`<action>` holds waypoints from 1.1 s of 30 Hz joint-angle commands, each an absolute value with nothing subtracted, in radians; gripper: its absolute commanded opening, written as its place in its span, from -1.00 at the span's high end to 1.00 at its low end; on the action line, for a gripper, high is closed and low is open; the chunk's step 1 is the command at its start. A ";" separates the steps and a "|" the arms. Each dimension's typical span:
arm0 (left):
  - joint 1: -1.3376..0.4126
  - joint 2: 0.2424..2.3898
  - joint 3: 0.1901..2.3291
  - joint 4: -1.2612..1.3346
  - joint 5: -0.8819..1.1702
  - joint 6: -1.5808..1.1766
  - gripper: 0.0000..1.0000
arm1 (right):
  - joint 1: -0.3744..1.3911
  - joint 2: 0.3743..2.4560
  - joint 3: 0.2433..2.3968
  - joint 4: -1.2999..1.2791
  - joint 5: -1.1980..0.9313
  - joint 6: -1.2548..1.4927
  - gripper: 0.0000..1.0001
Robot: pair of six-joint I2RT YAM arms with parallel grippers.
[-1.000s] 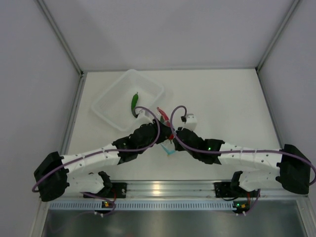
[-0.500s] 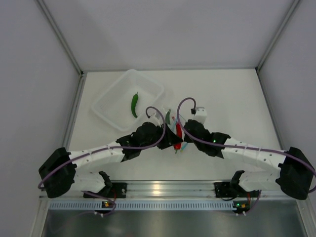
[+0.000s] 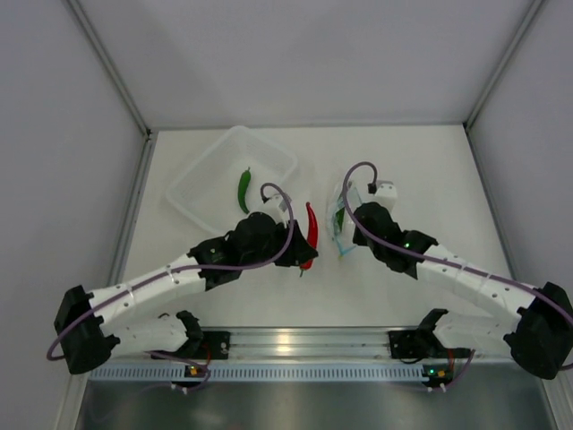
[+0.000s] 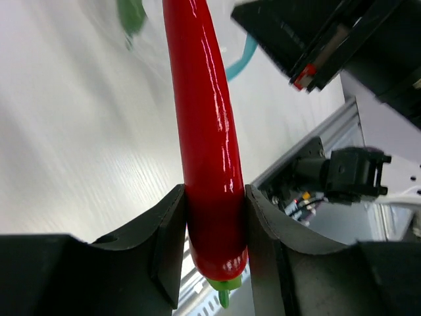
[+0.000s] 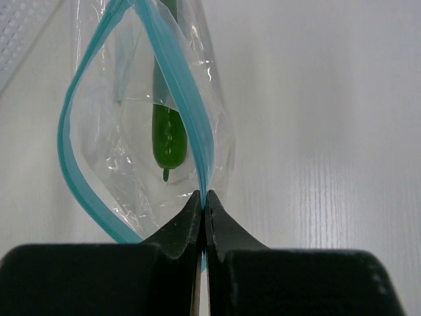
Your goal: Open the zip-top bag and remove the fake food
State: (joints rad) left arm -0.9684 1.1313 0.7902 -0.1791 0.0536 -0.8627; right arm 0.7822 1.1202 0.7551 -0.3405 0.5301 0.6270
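My left gripper (image 3: 306, 253) (image 4: 215, 217) is shut on a red chili pepper (image 3: 312, 227) (image 4: 207, 131), gripping it near the green stem end, clear of the bag. My right gripper (image 3: 343, 235) (image 5: 204, 197) is shut on the teal zip strip of the clear zip-top bag (image 3: 338, 215) (image 5: 141, 125). The bag's mouth gapes open. One green chili (image 5: 168, 135) lies inside it, stem toward my fingers. Another green chili (image 3: 243, 189) rests in the clear tub (image 3: 210, 170).
The clear rigid tub stands at the back left of the white table (image 3: 430, 179). Grey walls close in on three sides. An aluminium rail (image 3: 295, 340) runs along the near edge between the arm bases.
The left gripper drew the red chili out of the bag and shifted left. The right gripper carried the bag to the right and farther back, so the two grippers have separated.
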 commanded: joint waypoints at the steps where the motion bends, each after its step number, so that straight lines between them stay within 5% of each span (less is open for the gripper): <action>1: -0.944 1.072 0.920 -0.355 -0.168 -0.715 1.00 | 0.752 1.083 0.810 -0.365 0.535 0.589 1.00; 16: -0.398 1.457 1.267 -0.549 -0.282 -0.491 1.00 | 0.744 1.040 0.816 -0.371 0.439 0.557 1.00; 26: -0.192 1.706 1.384 -0.557 -0.157 -0.434 0.17 | 0.744 0.980 0.821 -0.403 0.416 0.528 1.00; 30: -0.189 1.733 1.394 -0.558 -0.175 -0.437 -0.44 | 0.744 0.979 0.822 -0.405 0.403 0.523 1.00; 33: -0.187 1.733 1.391 -0.560 -0.172 -0.436 -0.54 | 0.742 0.986 0.824 -0.403 0.396 0.525 1.00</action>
